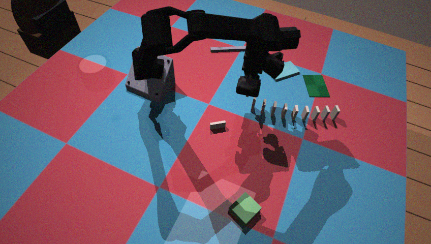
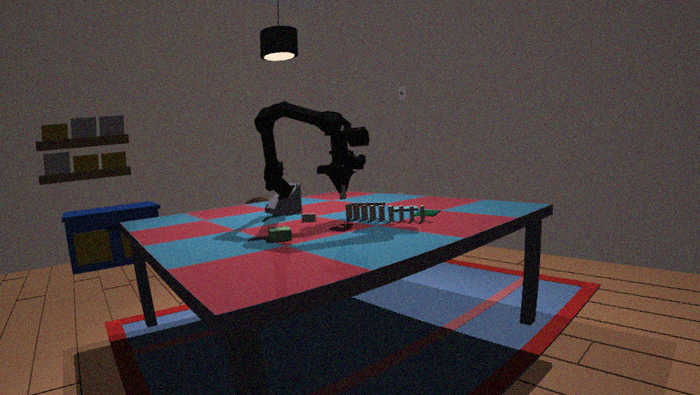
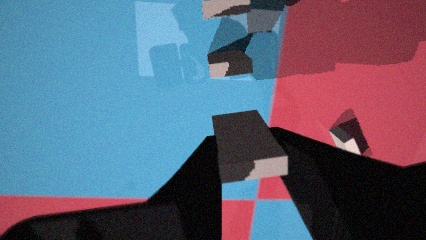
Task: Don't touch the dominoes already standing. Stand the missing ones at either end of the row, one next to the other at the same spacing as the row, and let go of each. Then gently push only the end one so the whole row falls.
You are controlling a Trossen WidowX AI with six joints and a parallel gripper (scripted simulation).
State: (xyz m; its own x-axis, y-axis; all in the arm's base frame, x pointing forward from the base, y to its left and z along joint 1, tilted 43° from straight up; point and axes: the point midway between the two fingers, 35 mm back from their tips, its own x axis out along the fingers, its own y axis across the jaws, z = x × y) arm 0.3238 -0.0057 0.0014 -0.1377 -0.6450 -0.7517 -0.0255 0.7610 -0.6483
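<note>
My gripper (image 1: 247,95) (image 2: 343,193) (image 3: 242,140) is shut on a domino (image 3: 242,132), held above the table near the left end of the row in the top view. Most of the held domino is hidden there by the fingers. The row of several standing dominoes (image 1: 305,113) (image 2: 381,212) (image 3: 240,62) runs to the right, evenly spaced and upright. In the wrist view the row's near end lies ahead of the held domino, apart from it. A loose domino (image 1: 217,125) (image 2: 308,218) (image 3: 352,145) rests on its long edge, left of the row in the top view.
A green block (image 1: 246,208) (image 2: 279,233) sits toward the front. A pale blue flat box (image 1: 288,70) and a dark green flat piece (image 1: 316,86) lie behind the row. A grey bar (image 1: 227,49) lies behind the arm. The robot's grey base (image 1: 142,84) stands at left.
</note>
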